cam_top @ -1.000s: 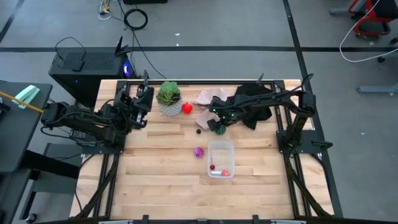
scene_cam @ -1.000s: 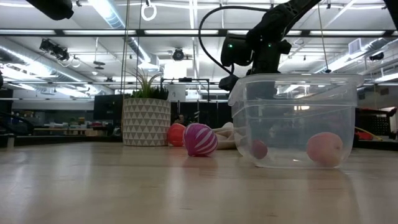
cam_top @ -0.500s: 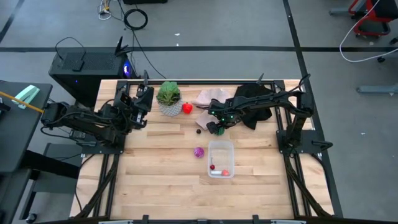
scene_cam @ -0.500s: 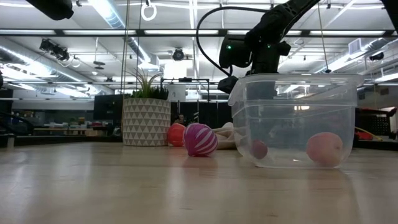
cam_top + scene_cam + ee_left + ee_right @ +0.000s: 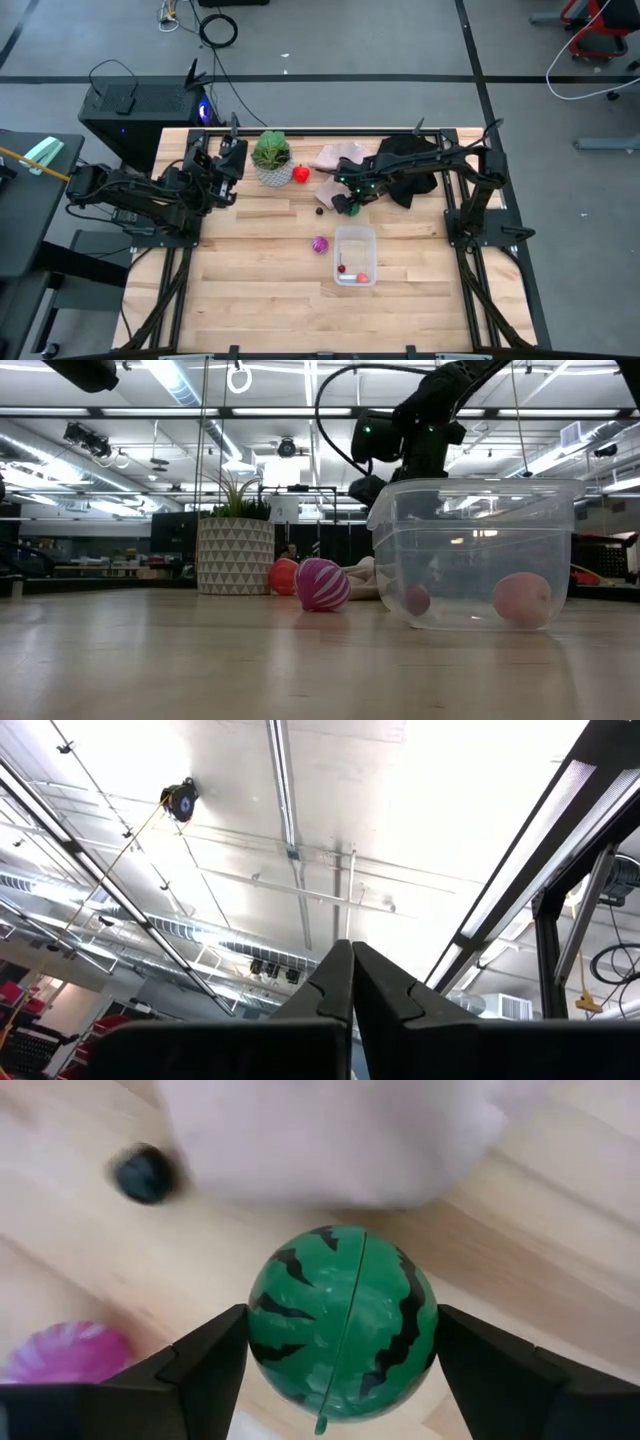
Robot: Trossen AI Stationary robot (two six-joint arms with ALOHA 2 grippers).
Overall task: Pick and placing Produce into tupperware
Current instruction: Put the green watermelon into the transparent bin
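My right gripper [image 5: 347, 205] hangs over the table's middle, just beyond the clear tupperware [image 5: 355, 256], shut on a green striped toy watermelon [image 5: 343, 1320]. Inside the tupperware lie a small dark-red piece [image 5: 416, 599] and an orange-pink one [image 5: 522, 599]. On the wood rest the purple striped ball [image 5: 320, 244], a tiny dark berry [image 5: 319, 210] and a red fruit [image 5: 301, 175] beside the plant pot. My left gripper [image 5: 352, 965] is shut and points up at the ceiling, parked at the table's left edge [image 5: 225, 165]. My right gripper pinches the watermelon between its two fingers, one finger [image 5: 215, 1365] on each opposite side [image 5: 262, 1320] of the ball, about its widest part. The fingers come from above, pointing down.
A potted green plant [image 5: 271, 158] stands at the far side, with a beige cloth [image 5: 335, 160] and a black cloth [image 5: 410, 165] to its right. The near half of the table [image 5: 250, 300] is bare wood but for the tupperware and the purple ball.
My right gripper has closed on the watermelon and barely shifted. Nothing else has moved.
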